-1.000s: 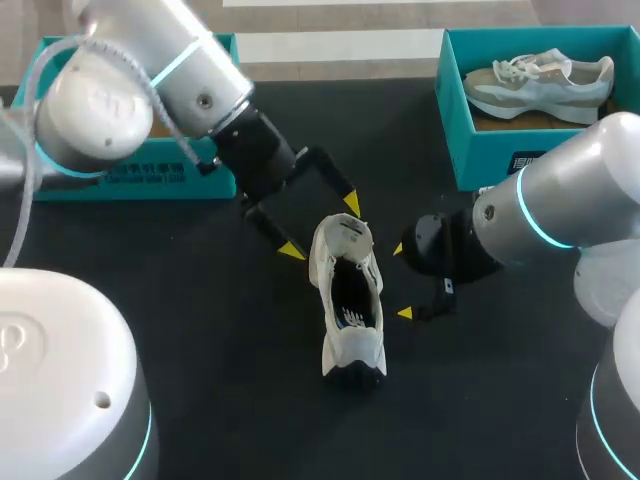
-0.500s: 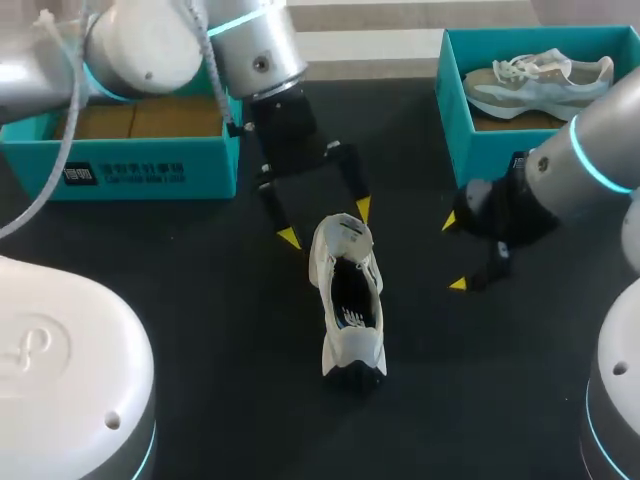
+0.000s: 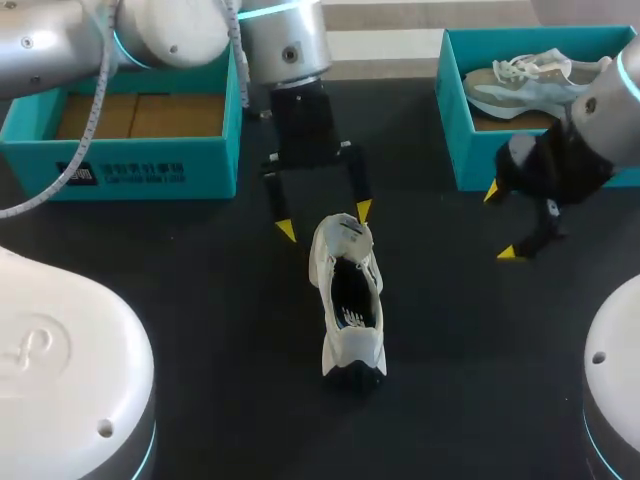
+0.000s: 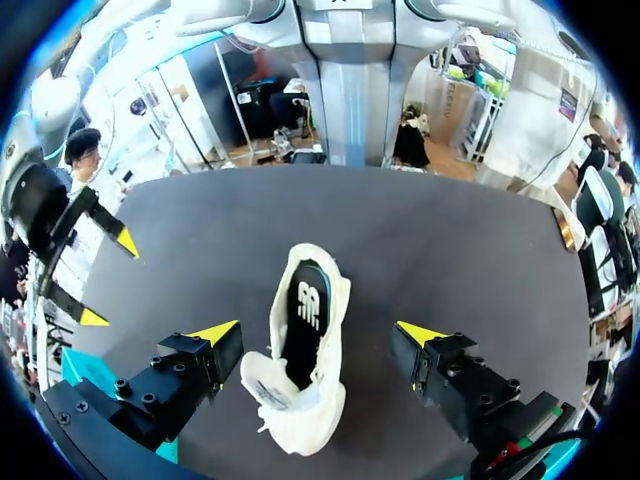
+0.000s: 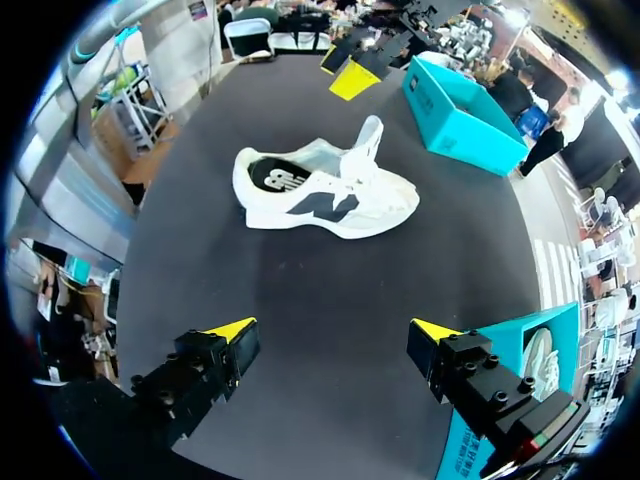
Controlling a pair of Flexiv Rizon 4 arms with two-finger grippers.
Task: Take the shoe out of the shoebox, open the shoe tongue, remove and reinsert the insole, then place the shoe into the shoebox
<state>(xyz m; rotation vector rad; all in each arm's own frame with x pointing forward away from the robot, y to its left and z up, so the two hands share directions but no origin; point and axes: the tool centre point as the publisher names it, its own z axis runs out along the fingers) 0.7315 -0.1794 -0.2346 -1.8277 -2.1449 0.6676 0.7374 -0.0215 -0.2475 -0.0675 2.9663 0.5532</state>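
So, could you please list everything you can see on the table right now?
Loose shoe: one, white, on its sole at the table's middle.
Boxed shoe: one, white and grey-beige, lying in the right box.
Left box: one, teal, far left of the table, no shoe in it.
Right box: one, teal, far right of the table.
Table: one, black.
Left tool: one, black with yellow tips, open, above the loose shoe's far end.
Right tool: one, black with yellow tips, open, in front of the right box, apart from the loose shoe.
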